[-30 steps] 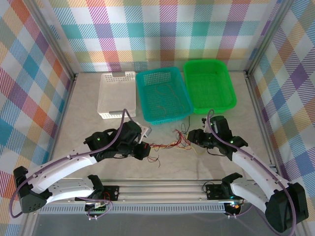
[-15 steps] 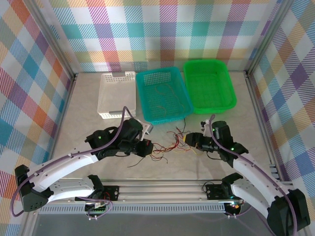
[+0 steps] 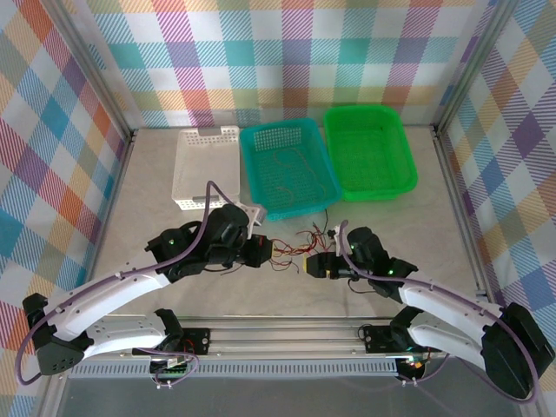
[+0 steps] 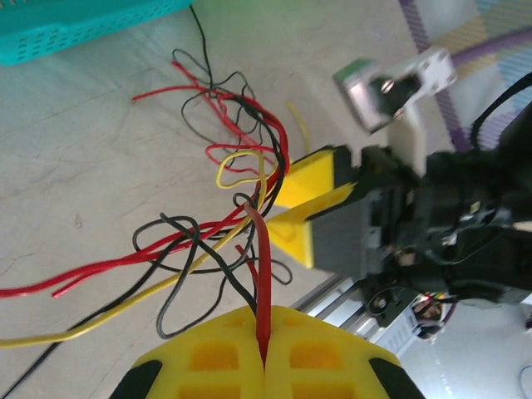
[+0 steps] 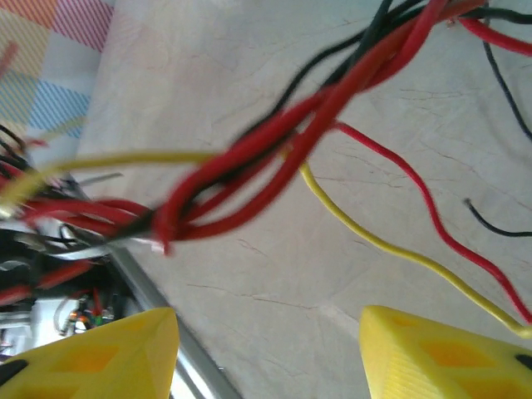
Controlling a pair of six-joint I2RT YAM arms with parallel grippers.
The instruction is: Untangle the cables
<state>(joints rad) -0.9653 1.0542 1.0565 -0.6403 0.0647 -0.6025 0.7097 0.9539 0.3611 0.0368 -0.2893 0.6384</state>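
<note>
The cables point(image 3: 294, 250) lie as a tangle of thin red, black and yellow wires on the table between my two grippers. My left gripper point(image 3: 258, 252) is shut on a red cable point(image 4: 263, 274), which rises straight out of its closed jaws point(image 4: 264, 353); a black wire runs alongside it. The loose tangle point(image 4: 229, 179) spreads beyond. My right gripper point(image 3: 318, 264) faces it from the other side, its yellow fingers point(image 4: 309, 173) spread. In the right wrist view this gripper point(image 5: 266, 349) is open above bare table, with a twisted red-and-black bundle point(image 5: 274, 154) and a yellow wire point(image 5: 378, 241) ahead of it.
Three baskets stand in a row at the back: white point(image 3: 206, 169), teal point(image 3: 261, 178) with a few thin wires inside, and green point(image 3: 369, 152). The teal basket's edge point(image 4: 75, 25) is close behind the tangle. A metal rail point(image 3: 287, 334) runs along the near table edge.
My right gripper has moved left toward the tangle and its jaws have spread wider. The left gripper has shifted slightly back and right, still shut, and the stretched cables have bunched up.
</note>
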